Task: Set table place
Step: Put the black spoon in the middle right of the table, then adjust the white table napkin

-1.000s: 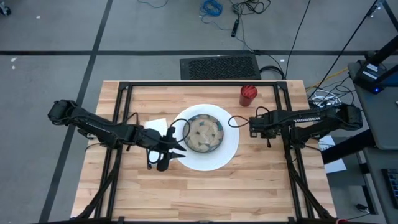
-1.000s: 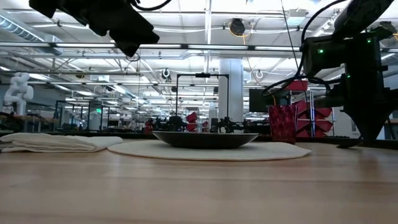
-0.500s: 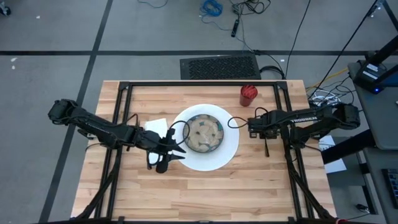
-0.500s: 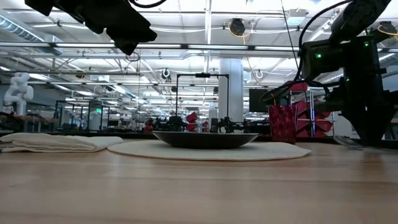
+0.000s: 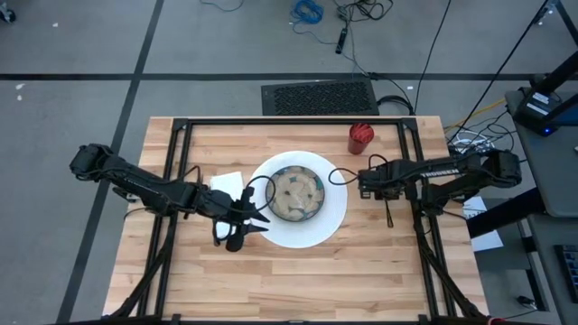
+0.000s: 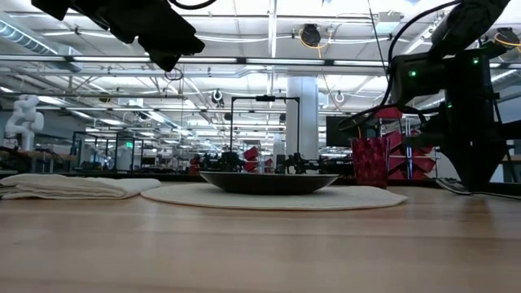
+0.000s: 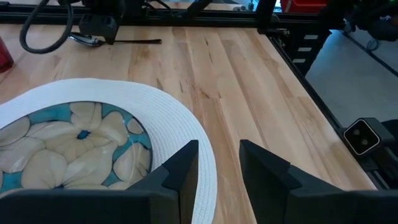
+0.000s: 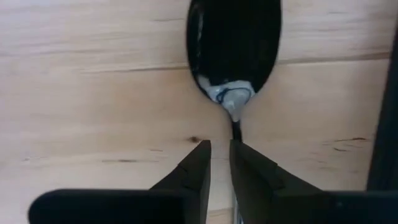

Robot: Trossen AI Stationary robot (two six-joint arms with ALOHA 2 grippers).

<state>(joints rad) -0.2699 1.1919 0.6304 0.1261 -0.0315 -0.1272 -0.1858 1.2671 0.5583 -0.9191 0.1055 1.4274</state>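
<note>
So the right claw (image 8: 219, 163) is low over the table (image 5: 271, 280), its fingers a small gap apart around the thin handle of a spoon (image 8: 235, 46) that lies flat to the right of the plate (image 5: 334, 217). The left claw (image 7: 216, 163) hangs half spread over the plate's left rim. Bowl (image 5: 295, 192), napkin (image 5: 226, 181) and red cup (image 5: 360, 137) seem already placed, so I judge the setting almost done; whether the spoon is still pinched, and if a fork or knife exists, I cannot tell.

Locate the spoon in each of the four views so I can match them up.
High: spoon lies on the table, below the right gripper, right of the white plate.
Low: thin sliver at far right, under the right arm.
Left wrist: far off, beyond the plate, spoon under the right gripper.
Right wrist: bowl of spoon ahead of the fingers.
Shared landmark: the white plate.
</note>
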